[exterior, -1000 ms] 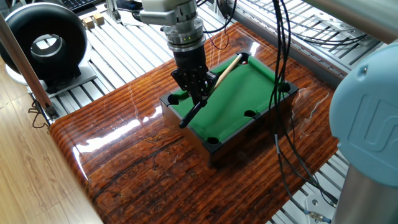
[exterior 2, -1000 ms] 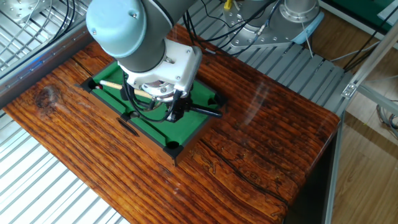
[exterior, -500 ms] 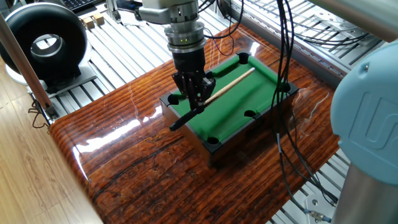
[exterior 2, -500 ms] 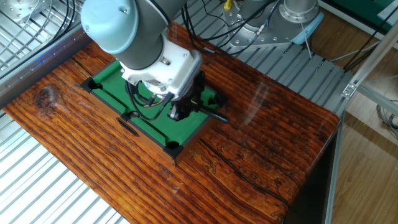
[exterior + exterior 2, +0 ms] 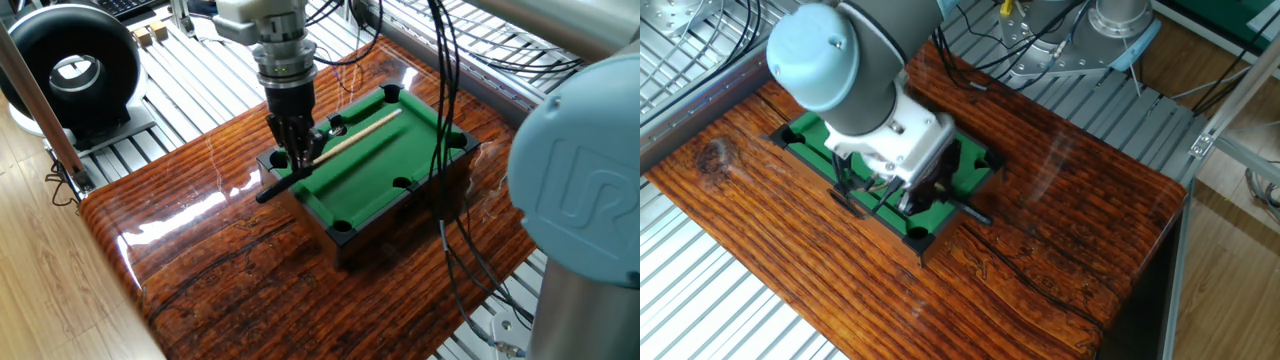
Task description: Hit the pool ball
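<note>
The pool ball cannot be made out in either view; no red ball shows on the open green felt, and the arm hides much of the felt in the other fixed view. A miniature pool table (image 5: 432, 168) with green felt and a black frame sits on a glossy dark wooden tabletop (image 5: 230, 270). Black pocket holes show at its corners and at the middle of its long sides.

The cue stick (image 5: 350, 138) lies slanted above the felt. Its pale wooden shaft points toward the far corner pocket, and its black butt sticks out past the near end rail of the pool table, over the tabletop. The gripper (image 5: 298, 152) comes straight down over that near end, its two dark fingers closed on the cue stick where pale wood meets black butt.

In the other fixed view the arm's grey and white wrist covers the middle of the pool table (image 5: 978, 160), and the black butt of the cue stick (image 5: 970, 212) pokes out beyond the table's end. A round black device with a white centre (image 5: 72, 70) stands beyond the tabletop's far edge
</note>
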You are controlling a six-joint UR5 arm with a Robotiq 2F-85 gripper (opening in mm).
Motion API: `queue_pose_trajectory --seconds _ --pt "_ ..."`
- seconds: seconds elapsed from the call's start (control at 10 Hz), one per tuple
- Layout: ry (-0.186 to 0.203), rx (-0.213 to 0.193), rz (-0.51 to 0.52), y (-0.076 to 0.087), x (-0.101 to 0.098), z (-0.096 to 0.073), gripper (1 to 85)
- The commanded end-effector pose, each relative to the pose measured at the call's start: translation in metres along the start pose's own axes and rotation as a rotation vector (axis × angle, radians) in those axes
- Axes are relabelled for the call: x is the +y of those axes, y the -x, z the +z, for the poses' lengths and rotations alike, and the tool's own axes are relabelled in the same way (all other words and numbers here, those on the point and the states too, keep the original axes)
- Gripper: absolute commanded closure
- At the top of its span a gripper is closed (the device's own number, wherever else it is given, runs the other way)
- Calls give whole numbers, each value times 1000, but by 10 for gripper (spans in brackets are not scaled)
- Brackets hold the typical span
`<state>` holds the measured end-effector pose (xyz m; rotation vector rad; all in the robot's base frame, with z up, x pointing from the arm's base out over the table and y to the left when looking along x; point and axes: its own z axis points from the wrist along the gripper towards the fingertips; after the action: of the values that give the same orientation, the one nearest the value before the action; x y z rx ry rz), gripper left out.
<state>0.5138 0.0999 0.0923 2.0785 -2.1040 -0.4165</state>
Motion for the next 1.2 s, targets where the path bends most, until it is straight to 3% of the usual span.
queue_pose_trajectory --seconds 0.0,0.1,0.3,0.6,0.8,1.1 --pt "-39 7 -5 3 -25 0 693" --pt "-45 7 -8 5 -29 -1 643" --pt "-66 16 -23 3 -37 -1 357" --pt "-59 42 -28 -9 -33 -3 327" --pt "-48 34 -17 -6 -28 -4 323" --pt "-4 15 27 2 -4 -14 277"
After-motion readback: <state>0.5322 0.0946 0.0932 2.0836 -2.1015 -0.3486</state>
